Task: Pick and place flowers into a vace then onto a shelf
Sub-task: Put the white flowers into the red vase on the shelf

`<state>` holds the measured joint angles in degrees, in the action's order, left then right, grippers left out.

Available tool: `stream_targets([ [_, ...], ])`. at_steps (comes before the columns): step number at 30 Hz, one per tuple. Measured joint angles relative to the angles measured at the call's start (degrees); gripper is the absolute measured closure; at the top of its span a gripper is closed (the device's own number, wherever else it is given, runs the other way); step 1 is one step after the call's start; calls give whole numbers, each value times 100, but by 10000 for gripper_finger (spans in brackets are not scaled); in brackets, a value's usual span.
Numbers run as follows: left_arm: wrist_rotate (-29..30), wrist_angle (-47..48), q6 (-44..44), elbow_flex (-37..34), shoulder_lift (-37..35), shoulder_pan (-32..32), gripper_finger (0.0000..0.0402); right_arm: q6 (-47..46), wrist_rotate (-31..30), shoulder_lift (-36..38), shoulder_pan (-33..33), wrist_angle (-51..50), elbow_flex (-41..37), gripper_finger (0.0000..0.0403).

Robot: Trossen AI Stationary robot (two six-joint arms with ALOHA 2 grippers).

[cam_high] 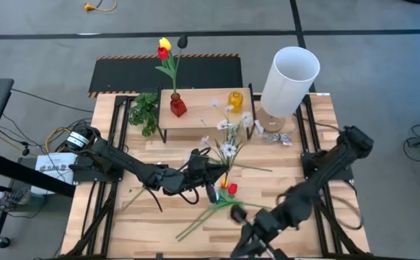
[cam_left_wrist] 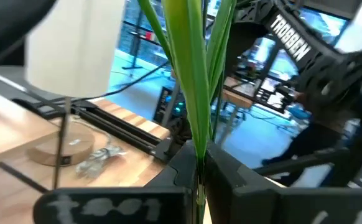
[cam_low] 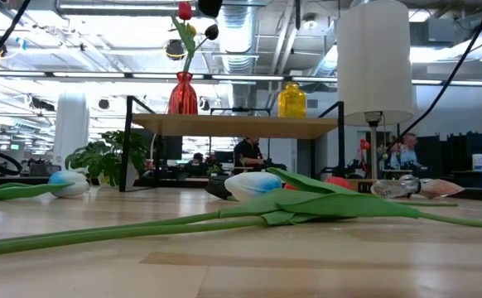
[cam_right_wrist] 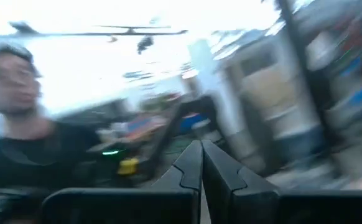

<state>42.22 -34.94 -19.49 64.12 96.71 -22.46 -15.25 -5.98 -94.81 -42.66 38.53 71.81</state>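
My left gripper (cam_high: 213,184) is over the table's middle, shut on a green flower stem with long leaves (cam_left_wrist: 196,74). My right gripper (cam_high: 242,225) hangs near the table's near edge, shut and holding nothing (cam_right_wrist: 201,163). More flowers lie on the table: a red tulip (cam_high: 232,189) and pale tulips (cam_low: 253,184). The shelf (cam_high: 203,119) stands at the far middle on black legs. On it are a red vase (cam_high: 177,107) holding red and yellow tulips (cam_high: 164,49) and a yellow vase (cam_high: 235,100). My left gripper pinches the green stem and its leaves (cam_left_wrist: 199,146) between its two fingers. The fingers are level, point toward the table's right side and lie across the stem. The stem rises from the fingers to white blossoms; its lower end is out of view.
A tall white lamp (cam_high: 289,79) stands on a wooden base at the far right, with a bundled cord beside it. A bushy potted plant stands left of the shelf. A person (cam_right_wrist: 19,124) shows beyond the table.
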Motion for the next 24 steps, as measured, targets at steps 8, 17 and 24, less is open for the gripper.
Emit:
stream_targets([
  [8, 344, 0, 2, 0, 0, 0, 401, 939, -3576, 1049, -370, -2130, 2, 403],
  [17, 799, -4, -4, 0, 0, -4, 401, -2351, -6625, 1205, -226, -5026, 0, 403],
  [24, 771, -5, -18, 0, 0, -4, 401, -2531, -5680, 1203, 402, -5269, 0, 366],
])
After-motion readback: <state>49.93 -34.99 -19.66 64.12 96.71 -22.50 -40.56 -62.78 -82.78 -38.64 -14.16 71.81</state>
